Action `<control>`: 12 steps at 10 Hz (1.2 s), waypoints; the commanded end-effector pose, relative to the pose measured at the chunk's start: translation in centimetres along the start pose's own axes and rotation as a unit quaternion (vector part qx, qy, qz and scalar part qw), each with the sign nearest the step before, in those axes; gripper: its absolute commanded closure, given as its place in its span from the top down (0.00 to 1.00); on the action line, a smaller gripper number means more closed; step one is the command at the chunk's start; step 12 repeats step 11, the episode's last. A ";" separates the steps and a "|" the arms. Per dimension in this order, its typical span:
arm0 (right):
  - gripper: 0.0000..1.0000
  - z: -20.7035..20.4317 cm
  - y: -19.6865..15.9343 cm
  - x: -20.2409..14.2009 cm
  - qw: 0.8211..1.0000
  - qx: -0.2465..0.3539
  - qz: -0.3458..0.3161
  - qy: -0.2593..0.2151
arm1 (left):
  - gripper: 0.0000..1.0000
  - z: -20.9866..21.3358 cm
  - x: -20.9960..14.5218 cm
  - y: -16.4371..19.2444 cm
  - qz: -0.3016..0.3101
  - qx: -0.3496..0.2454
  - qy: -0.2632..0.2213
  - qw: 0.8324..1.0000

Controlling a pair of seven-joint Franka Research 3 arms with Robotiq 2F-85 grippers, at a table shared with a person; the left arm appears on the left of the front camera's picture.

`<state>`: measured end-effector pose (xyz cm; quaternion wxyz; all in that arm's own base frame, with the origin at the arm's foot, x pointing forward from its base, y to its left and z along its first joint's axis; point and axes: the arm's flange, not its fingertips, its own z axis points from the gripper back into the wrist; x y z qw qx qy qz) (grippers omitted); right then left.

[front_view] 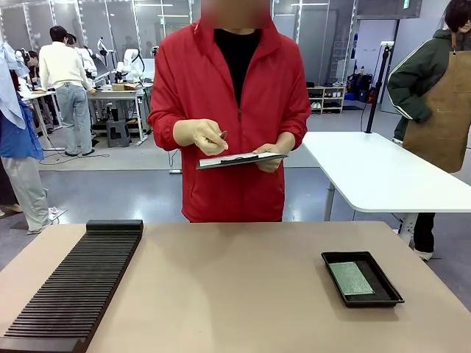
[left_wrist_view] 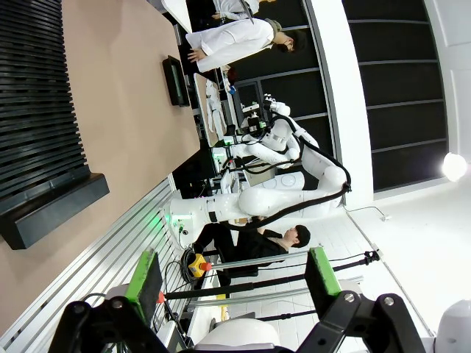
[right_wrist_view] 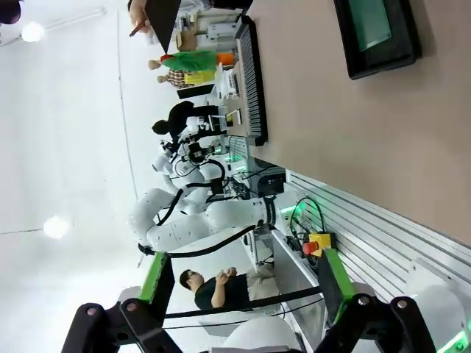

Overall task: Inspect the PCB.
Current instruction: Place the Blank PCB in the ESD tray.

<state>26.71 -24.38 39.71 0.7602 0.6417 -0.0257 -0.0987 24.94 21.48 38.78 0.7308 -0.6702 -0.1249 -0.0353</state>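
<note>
A long black slotted rack (front_view: 73,288) runs along the left of the beige tabletop (front_view: 228,294), its ribs stacked from the near edge toward the far side. In the left wrist view the left gripper (left_wrist_view: 234,283) hangs off the tabletop's edge with its jaws spread wide and nothing between the green pads (left_wrist_view: 145,285); the rack lies ahead of the jaws and to one side, with the far black tray beyond it.

At the middle, across the tabletop, a person in a red jacket (front_view: 228,110) stands holding a clipboard (front_view: 241,159) level in one hand (front_view: 269,156), the other hand (front_view: 200,137) poised above it with what looks like a pen, too small to be sure.

To the right, the PCB (front_view: 351,278) lies flat inside a shallow black tray (front_view: 361,279), its long axis running from the near edge toward the person, slightly angled. The board is a thin green rectangle with a fine pale speckle, and it fills much of the tray's floor. Nothing covers it or stands around it.

In the right wrist view the right gripper (right_wrist_view: 246,283) is likewise wide open and empty, held off the tabletop's edge; the tray and PCB sit well ahead of its jaws, apart from them, across bare tabletop.
</note>
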 end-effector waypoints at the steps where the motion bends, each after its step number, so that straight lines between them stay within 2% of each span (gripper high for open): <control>1: 1.00 0.0 0.7 -0.4 1.000 -0.012 0.005 -0.001 | 1.00 -0.1 -0.2 -0.3 -0.001 0.004 0.004 1.000; 12: 1.00 0.0 0.7 -0.4 1.000 -0.012 0.005 -0.001 | 1.00 -0.1 -0.2 -0.3 -0.001 0.004 0.004 1.000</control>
